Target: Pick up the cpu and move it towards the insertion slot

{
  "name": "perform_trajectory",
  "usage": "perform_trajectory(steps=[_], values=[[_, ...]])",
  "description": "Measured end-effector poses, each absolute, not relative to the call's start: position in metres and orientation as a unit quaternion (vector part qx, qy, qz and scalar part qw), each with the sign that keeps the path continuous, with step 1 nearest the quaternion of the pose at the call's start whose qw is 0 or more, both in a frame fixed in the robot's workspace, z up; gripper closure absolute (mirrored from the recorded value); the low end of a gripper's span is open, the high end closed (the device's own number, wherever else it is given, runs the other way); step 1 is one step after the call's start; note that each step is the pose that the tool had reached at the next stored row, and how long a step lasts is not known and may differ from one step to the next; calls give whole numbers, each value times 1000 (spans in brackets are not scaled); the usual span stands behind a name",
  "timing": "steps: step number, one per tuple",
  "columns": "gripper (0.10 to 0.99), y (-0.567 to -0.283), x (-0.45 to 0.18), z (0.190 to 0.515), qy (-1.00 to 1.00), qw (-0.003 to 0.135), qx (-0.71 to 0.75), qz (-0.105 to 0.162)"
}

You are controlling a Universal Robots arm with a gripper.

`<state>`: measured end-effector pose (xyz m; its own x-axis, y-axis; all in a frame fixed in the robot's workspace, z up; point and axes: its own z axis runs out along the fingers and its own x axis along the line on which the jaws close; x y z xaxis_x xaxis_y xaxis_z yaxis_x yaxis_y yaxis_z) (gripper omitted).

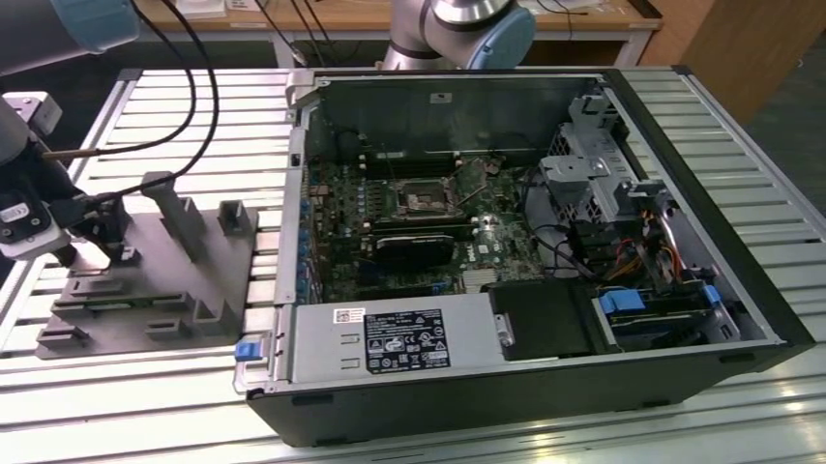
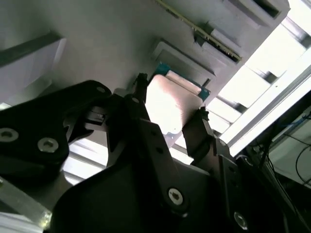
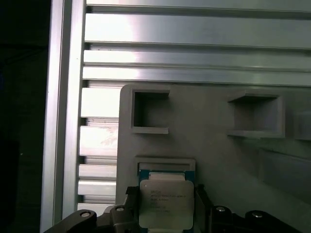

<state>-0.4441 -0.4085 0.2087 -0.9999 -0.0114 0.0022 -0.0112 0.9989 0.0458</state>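
Sitting btwn fingers (image 2: pixel 197 136), cpu (image 3: pixel 166 204) (above tray (image 3: pixel 218 160))

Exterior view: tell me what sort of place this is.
Probably a robotics lab bench for computer assembly: an open computer case lies on a slatted metal table, beside a grey fixture tray, where the gripper holds a cpu.

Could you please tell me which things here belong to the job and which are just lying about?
Belong to the job:
cpu
gripper, shut on it
insertion slot

Just lying about:
grey fixture tray under the cpu
power supply
black block
cables
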Motion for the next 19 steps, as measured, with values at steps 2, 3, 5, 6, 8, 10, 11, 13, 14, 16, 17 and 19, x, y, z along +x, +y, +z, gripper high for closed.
perform_trajectory(steps=[2,3,5,6,8,10,11,13,14,16,17,19], values=[[541,-409,-444,210,-1000,1,6,-23],[541,-409,-444,211,-1000,1,6,-23],[541,-409,-444,213,-1000,1,6,-23],[541,-409,-444,215,-1000,1,6,-23],[541,-409,-444,217,-1000,1,6,-23],[541,-409,-444,219,-1000,1,6,-23],[541,-409,-444,220,-1000,1,6,-23],[541,-409,-444,221,-1000,1,6,-23],[541,-409,-444,222,-1000,1,6,-23],[541,-409,-444,224,-1000,1,6,-23],[541,-409,-444,225,-1000,1,6,-23],[541,-409,-444,226,-1000,1,6,-23]])
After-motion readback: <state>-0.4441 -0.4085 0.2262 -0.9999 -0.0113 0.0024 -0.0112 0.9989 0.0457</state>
